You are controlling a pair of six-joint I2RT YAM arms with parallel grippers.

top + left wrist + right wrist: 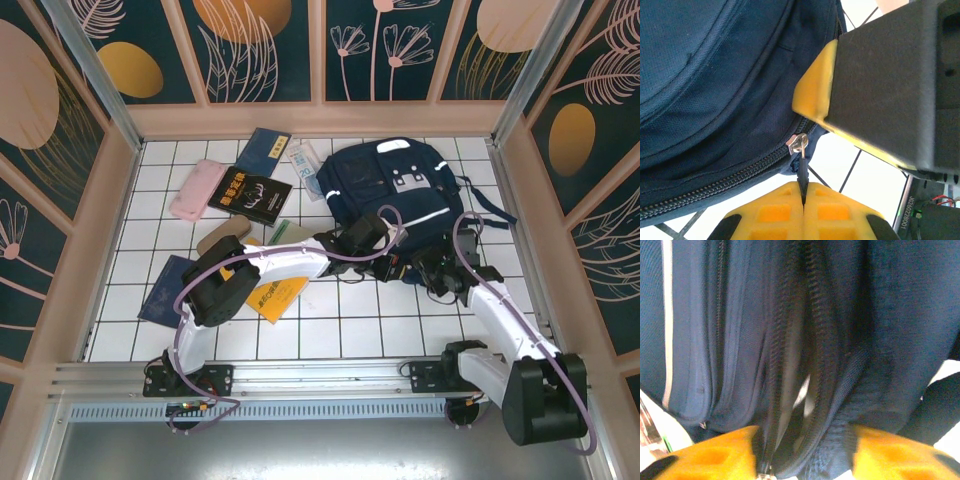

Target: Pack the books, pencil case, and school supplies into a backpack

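The navy backpack (400,185) lies at the back right of the tiled table. My left gripper (804,192) is shut on the black zipper pull (803,172), which hangs from the silver slider (799,144) at the end of the backpack's zipper. My right gripper (802,460) is open over the backpack's partly open zipper, with nothing held between its yellow fingers (900,455). On the left lie the black book (250,195), the yellow-orange book (278,297), a navy booklet (265,148), the pink pencil case (197,188) and the clear packet (305,172).
A second navy cover (165,290) lies at the front left, partly under the left arm. A green notepad (283,232) and a tan item (222,238) sit mid-table. One finger of the right gripper (880,85) looms close in the left wrist view. Patterned walls enclose the table.
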